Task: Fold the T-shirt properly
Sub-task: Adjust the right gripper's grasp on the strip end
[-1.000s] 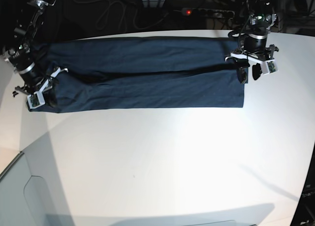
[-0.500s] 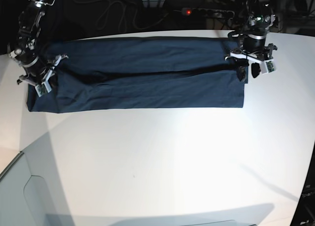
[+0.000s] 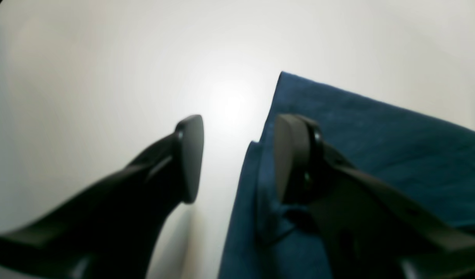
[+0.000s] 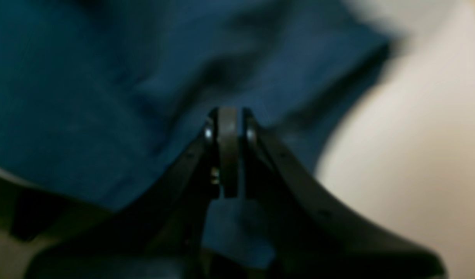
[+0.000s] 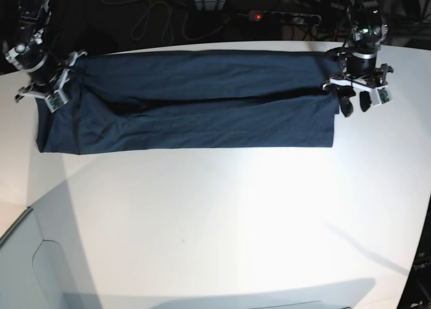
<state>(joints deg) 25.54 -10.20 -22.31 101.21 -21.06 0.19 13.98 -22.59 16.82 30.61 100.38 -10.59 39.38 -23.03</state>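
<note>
On the white desk [image 5: 222, 215] the T-shirt [image 5: 195, 100] lies flat in a long strip. The left claw [image 3: 237, 155] is spread wide at its edge; the right claw [image 4: 228, 128] is pinched tight, grasping nothing.

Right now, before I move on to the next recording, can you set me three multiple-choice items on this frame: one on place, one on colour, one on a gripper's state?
1. Where does the T-shirt lie on the white table?
A. along the far side, in a long band
B. bunched at the near edge
C. hanging off the table's front

2. What colour is the T-shirt?
A. red
B. dark navy blue
C. white

3. How do the left gripper's jaws stand?
A. shut flat together
B. apart, one finger over the bare table, the other over the cloth's edge
C. clamped on a cable

Key:
1 A, the base view shows the cloth stretched between both arms at the far side.
2 B, every view shows the same deep blue fabric.
3 B, the left wrist view shows a clear gap between the fingers, with nothing held in it.
</note>
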